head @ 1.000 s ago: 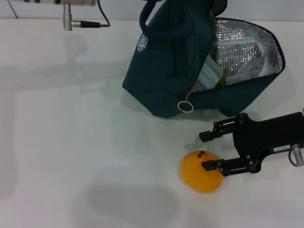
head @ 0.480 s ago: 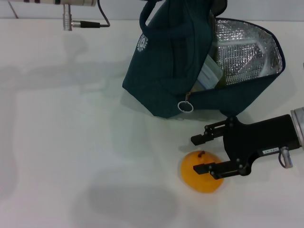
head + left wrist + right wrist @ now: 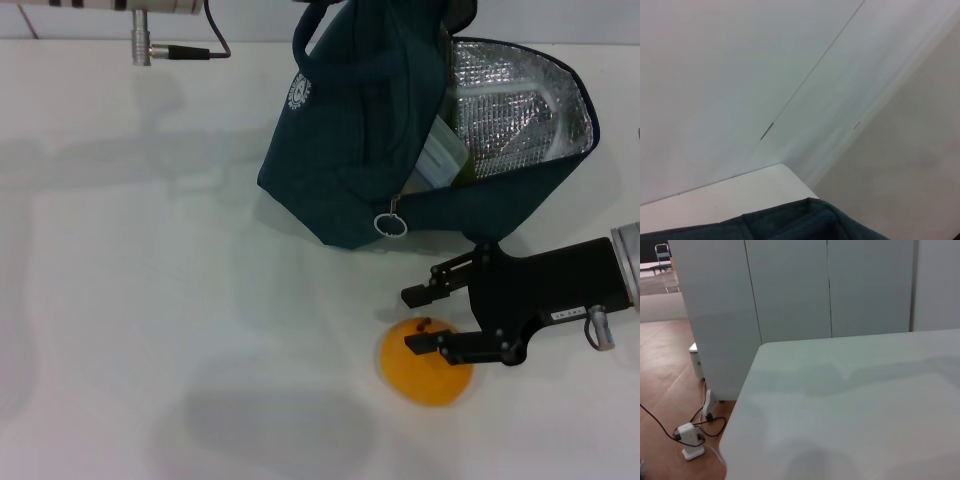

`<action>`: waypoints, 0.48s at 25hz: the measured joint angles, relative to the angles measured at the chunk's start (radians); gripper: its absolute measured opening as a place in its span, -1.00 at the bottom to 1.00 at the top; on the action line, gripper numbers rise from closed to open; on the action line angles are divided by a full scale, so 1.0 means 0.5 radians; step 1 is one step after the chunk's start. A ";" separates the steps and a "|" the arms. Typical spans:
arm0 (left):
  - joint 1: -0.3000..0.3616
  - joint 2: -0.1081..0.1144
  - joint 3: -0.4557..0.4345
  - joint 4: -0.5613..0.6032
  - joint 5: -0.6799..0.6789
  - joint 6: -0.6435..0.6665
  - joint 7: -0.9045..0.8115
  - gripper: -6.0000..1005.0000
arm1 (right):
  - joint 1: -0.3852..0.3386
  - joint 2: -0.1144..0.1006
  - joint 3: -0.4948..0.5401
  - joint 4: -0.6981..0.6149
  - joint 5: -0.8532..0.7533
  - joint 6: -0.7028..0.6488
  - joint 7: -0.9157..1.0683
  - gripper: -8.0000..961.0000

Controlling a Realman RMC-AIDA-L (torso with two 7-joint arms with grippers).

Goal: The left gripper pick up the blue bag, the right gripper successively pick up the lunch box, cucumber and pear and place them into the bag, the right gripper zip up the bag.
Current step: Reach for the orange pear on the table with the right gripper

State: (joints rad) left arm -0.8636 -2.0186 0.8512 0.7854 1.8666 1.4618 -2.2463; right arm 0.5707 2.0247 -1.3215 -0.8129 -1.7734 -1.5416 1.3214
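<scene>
Below one blue bag [image 3: 350, 150], one pear [image 3: 425, 372], right pincer [image 3: 418, 320] spread apart, seemingly straddling it, holding nothing

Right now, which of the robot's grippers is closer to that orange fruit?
The right gripper, open, with one finger above the pear. The left gripper is out of view, up past the blue bag.

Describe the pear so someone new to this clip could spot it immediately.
Start at the blue bag lying open on the white table. Nearer the robot than the bag, under the open right gripper, sits the pear. It is the only round, orange-yellow thing, with a small dark stem.
</scene>
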 joint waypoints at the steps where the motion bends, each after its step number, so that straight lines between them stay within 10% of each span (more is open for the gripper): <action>1: 0.000 0.000 0.000 0.000 0.000 0.000 0.000 -0.89 | 0.000 0.000 0.000 0.000 0.003 0.000 0.001 -0.04; 12: 0.000 0.000 0.000 0.000 0.000 0.000 0.001 -0.89 | 0.000 -0.003 -0.002 0.000 0.024 0.000 0.007 -0.33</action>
State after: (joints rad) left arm -0.8636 -2.0186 0.8513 0.7854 1.8668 1.4617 -2.2457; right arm 0.5705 2.0233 -1.3222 -0.8130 -1.7612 -1.5418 1.3247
